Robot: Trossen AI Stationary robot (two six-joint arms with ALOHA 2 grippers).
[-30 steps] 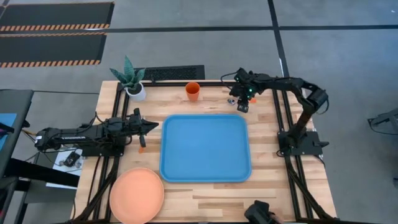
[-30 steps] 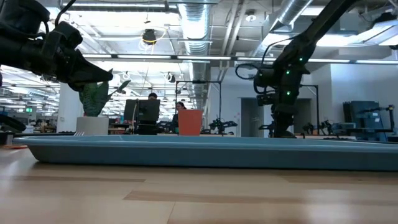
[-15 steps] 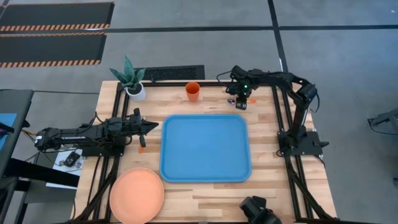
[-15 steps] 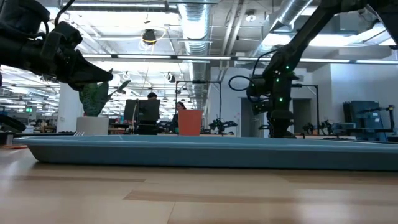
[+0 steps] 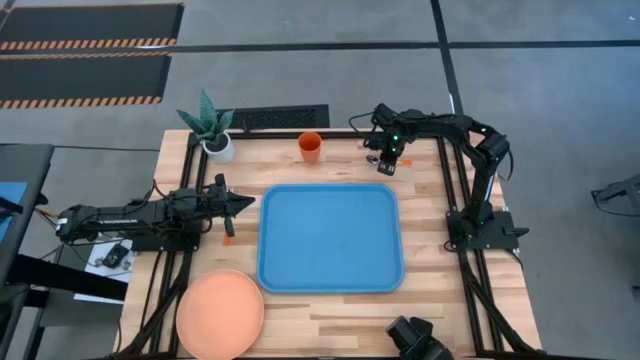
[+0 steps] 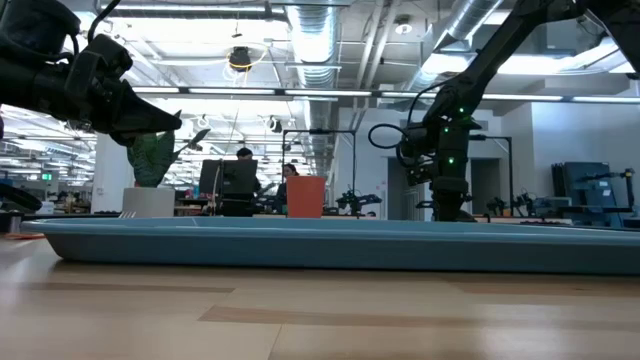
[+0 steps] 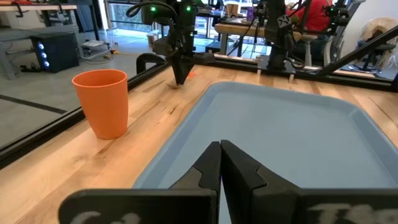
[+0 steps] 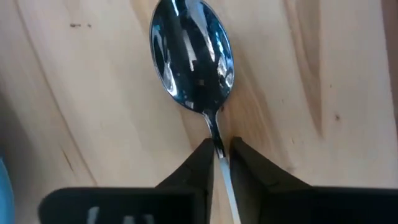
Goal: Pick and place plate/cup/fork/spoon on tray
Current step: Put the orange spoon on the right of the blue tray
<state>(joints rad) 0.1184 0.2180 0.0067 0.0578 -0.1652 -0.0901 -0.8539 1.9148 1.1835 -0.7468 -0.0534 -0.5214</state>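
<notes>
From above, a wooden desk (image 5: 330,310) carried a light-blue tray (image 5: 330,237) at its centre, empty. The pale orange plate (image 5: 219,314) lay on the desk near the tray's front-left corner, and the orange cup (image 5: 310,147) stood upright just behind the tray's far edge, with a potted plant (image 5: 213,128) farther to the left. The right hand (image 5: 388,165) pointed down at the desk just behind the tray's far-right corner, where the spoon was too small to make out. The left hand (image 5: 246,203) waited beside the tray's left edge, its fingers pressed together and holding nothing. From desk height, the tray's rim (image 6: 330,243) spanned the view, the cup (image 6: 305,196) stood behind it, and the right hand (image 6: 449,205) reached down beyond the rim, its tips hidden. The left wrist camera showed its own hand (image 7: 221,163) closed above the tray (image 7: 292,143), the cup (image 7: 103,102) standing beside the tray, and the right hand (image 7: 180,76) touching down farther off. The right wrist camera showed the spoon (image 8: 194,59) lying flat on the wood, its silver bowl just ahead of the fingertips (image 8: 202,155) and its thin neck running between the two fingers, which stood narrowly apart on either side of it; whether they pinched it could not be told.
</notes>
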